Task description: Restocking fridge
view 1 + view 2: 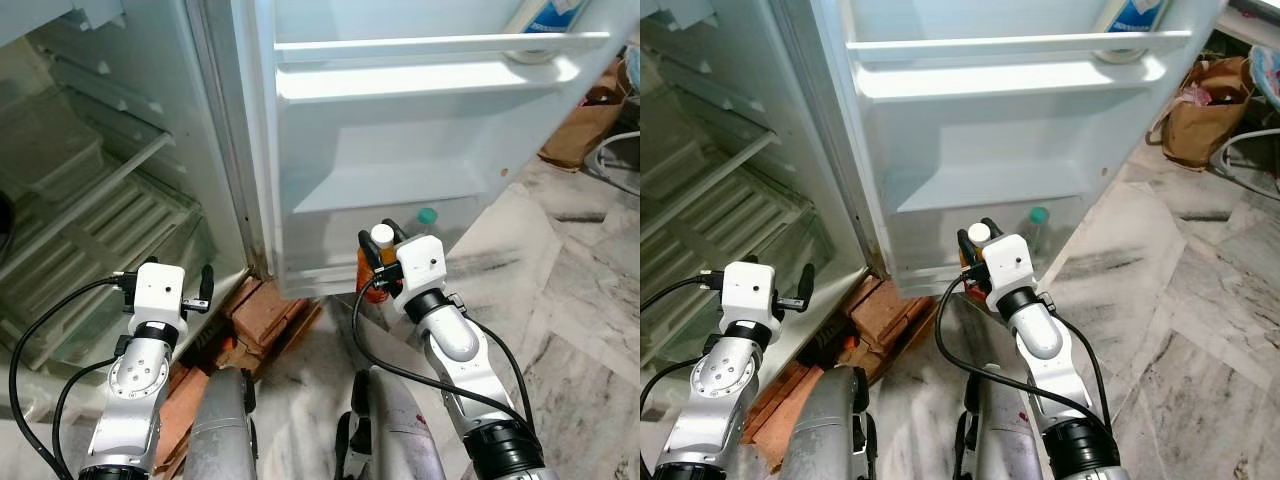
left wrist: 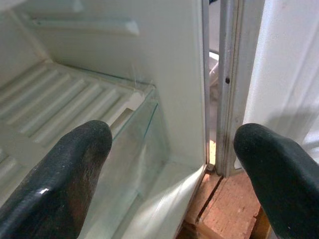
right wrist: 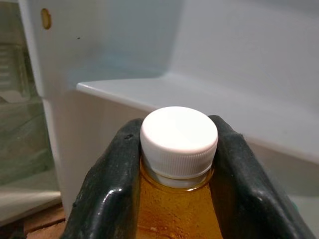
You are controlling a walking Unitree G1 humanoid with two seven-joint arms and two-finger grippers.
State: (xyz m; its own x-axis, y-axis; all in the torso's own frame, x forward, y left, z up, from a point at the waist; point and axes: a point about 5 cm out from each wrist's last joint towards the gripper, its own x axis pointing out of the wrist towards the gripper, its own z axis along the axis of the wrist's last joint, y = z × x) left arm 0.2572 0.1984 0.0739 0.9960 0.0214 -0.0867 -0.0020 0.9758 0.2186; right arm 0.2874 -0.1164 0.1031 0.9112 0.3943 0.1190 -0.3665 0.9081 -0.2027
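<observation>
The right gripper (image 1: 383, 243) pinches the smooth, probably slippery neck of a full, likely heavy amber bottle (image 3: 177, 209) under its white cap (image 3: 179, 135), while the left gripper (image 2: 169, 164) hangs wide open.

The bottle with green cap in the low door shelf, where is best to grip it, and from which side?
Probably the neck just under the green cap, coming from the open room side, over the shelf lip. The bottle stands upright and the shelf front hides its body, so little else is free. The right gripper is shut on the orange bottle; the open left gripper is free.
</observation>
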